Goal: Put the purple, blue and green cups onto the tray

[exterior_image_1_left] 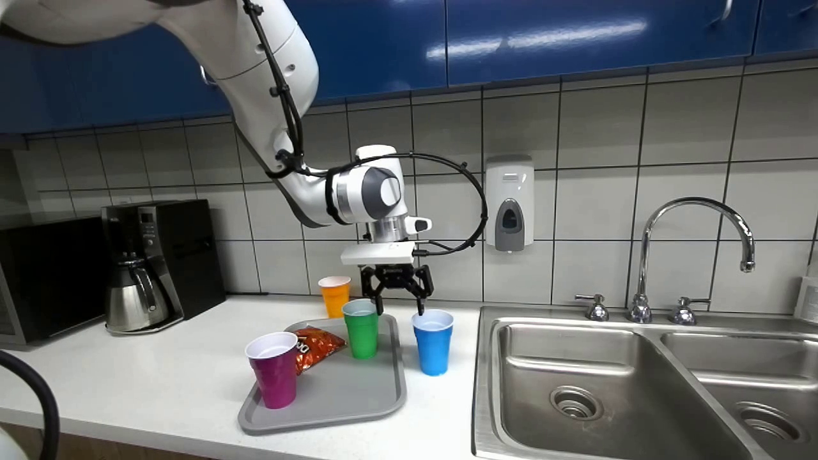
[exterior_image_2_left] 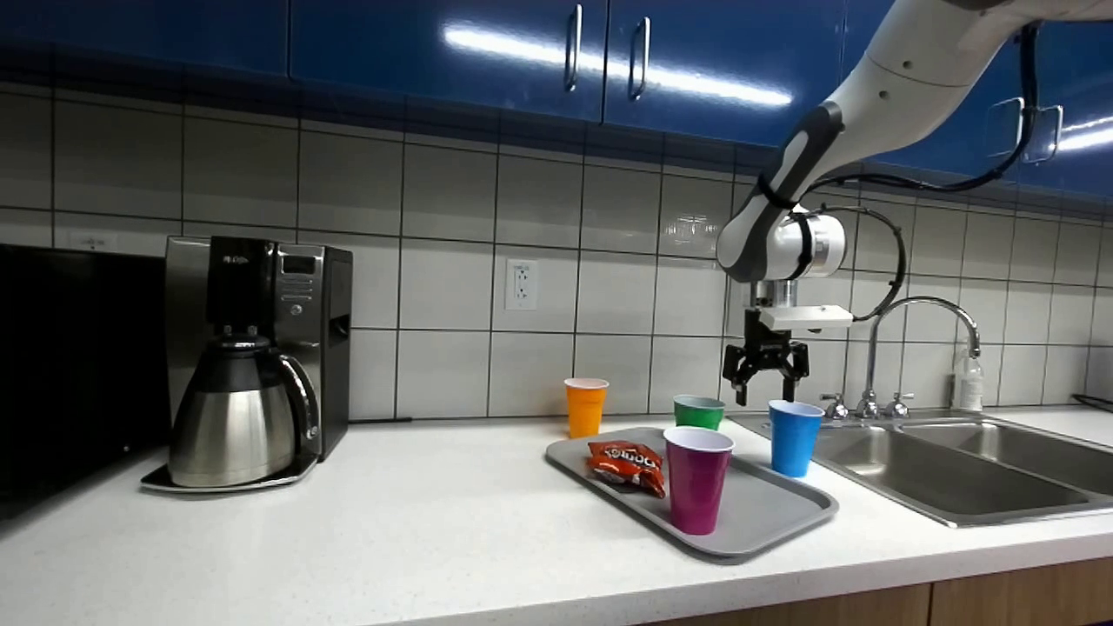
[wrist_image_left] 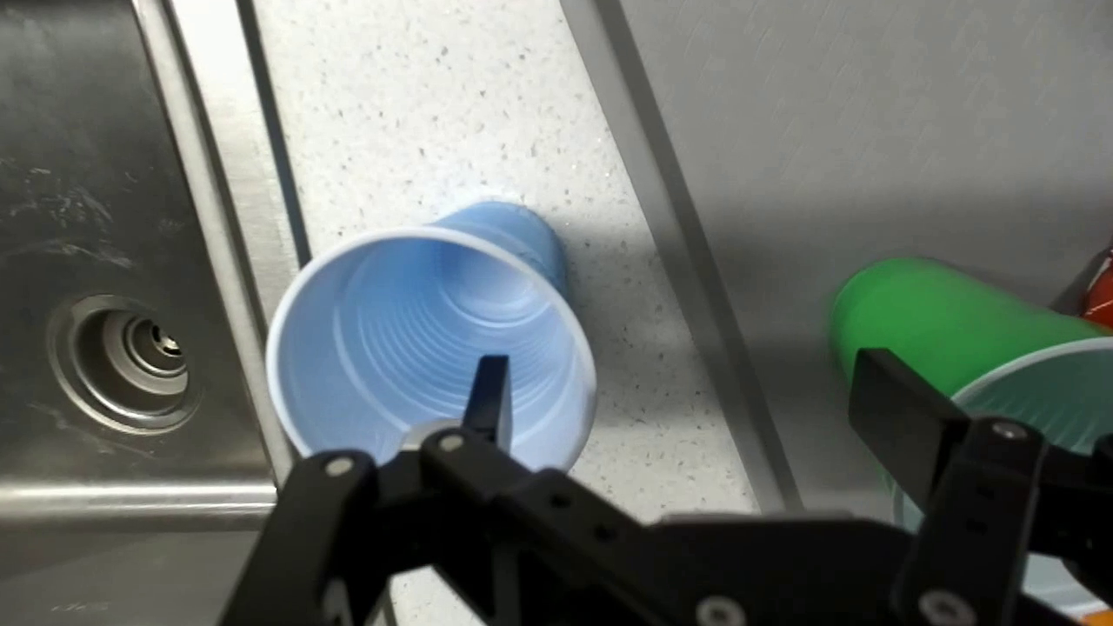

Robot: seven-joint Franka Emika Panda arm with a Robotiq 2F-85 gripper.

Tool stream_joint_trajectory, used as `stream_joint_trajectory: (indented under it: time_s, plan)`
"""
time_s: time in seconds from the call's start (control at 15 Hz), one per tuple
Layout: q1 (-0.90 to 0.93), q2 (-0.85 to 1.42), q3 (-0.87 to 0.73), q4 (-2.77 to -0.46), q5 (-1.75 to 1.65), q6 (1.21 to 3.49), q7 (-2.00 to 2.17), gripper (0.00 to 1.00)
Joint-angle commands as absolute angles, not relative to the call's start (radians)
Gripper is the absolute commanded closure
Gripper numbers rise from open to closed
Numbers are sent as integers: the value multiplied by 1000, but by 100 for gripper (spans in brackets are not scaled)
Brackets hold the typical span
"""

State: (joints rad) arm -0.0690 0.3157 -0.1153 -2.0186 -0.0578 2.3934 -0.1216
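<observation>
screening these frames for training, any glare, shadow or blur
In both exterior views, bright streaks glare off the glossy blue cabinet doors; in the wrist view, a glare band crosses the stainless-steel sink, soft shadow dims the speckled white countertop beside the round blue plastic cup, and the black hand looks slightly soft.

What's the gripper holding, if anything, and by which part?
Nothing: the gripper is open and empty; the blue plastic cup and green plastic cup near it stand ungripped.
</observation>
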Motion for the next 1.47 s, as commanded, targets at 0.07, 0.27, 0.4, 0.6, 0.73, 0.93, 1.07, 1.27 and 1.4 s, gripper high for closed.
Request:
stream_joint_trajectory:
  time_s: [0.07, 0.27, 0.4, 0.6, 0.73, 0.93, 1.07, 1.27, 1.4]
  plan:
    - [-72, 365, -109, -1948, -75, 2360, -78, 0]
    - [-70, 381, -112, -1937, -81, 2360, -61, 0]
    - [-69, 390, -114, -1935, -85, 2358, -54, 0]
    - [-69, 403, -119, -1935, -91, 2357, -43, 0]
    - [-70, 411, -123, -1931, -96, 2356, -37, 0]
    - [-73, 420, -130, -1924, -102, 2354, -28, 0]
    - [-75, 423, -136, -1921, -106, 2355, -26, 0]
    - [-76, 423, -137, -1918, -98, 2351, -20, 0]
    - [-74, 424, -140, -1919, -99, 2352, -8, 25]
